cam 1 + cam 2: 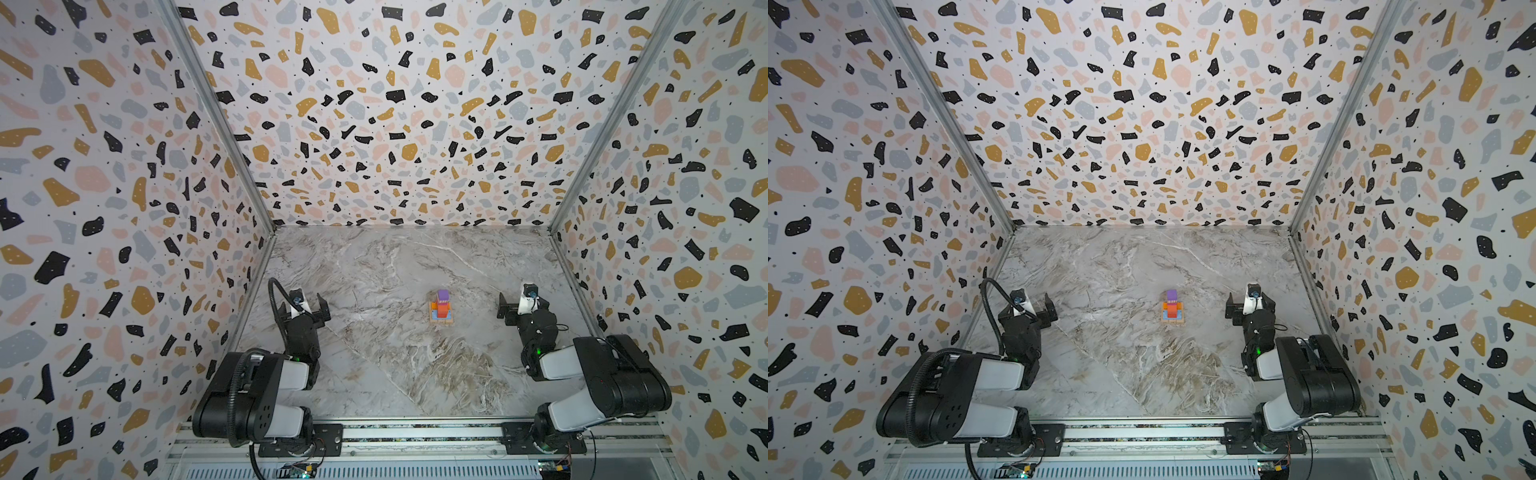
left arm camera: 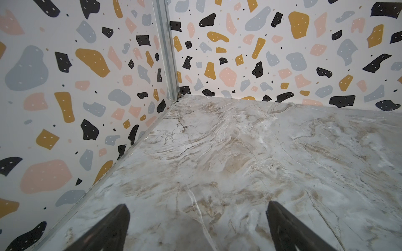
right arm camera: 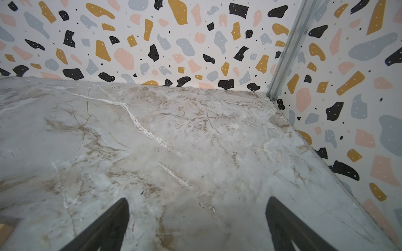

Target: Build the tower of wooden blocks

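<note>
Top views both show the small stepped wood-block tower (image 1: 441, 309) seemingly finished, purple cube (image 1: 443, 295) atop; left gripper (image 2: 198, 206), right gripper (image 3: 196, 202) flank it, wide, empty.

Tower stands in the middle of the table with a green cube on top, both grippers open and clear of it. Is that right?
No: the cube atop the tower is purple, not green; both top views show it. The rest holds: the tower stands in the middle of the table, and the left gripper and right gripper are open and clear of it.
</note>
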`<state>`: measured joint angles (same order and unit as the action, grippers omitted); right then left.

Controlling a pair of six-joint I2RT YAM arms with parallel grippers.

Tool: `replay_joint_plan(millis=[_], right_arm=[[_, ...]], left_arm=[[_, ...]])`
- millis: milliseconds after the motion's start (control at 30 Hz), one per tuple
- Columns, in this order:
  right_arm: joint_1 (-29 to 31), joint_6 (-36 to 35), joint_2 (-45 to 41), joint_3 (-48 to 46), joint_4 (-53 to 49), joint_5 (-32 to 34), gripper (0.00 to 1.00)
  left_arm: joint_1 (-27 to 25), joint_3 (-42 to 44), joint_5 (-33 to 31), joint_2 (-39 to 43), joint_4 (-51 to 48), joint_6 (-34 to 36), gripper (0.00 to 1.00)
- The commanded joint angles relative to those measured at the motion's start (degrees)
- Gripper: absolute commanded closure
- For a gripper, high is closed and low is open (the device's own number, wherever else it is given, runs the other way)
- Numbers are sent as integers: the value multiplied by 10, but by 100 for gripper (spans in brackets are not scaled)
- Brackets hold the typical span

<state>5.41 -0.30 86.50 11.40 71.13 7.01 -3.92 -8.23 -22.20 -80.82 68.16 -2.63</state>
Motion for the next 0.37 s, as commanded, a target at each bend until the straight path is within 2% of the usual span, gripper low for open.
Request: replay_joint_plan(millis=[0, 267, 333], right_arm=[[-1, 6, -11, 5, 3, -3, 1], [-1, 6, -12, 5, 2, -3, 1], [-1, 22, -14, -5, 16, 28, 1]], left_arm=[[-1, -10, -10, 3, 21, -4, 0], [-1, -10, -10, 3, 21, -4, 0], [-1, -10, -11, 2, 21, -4, 0]])
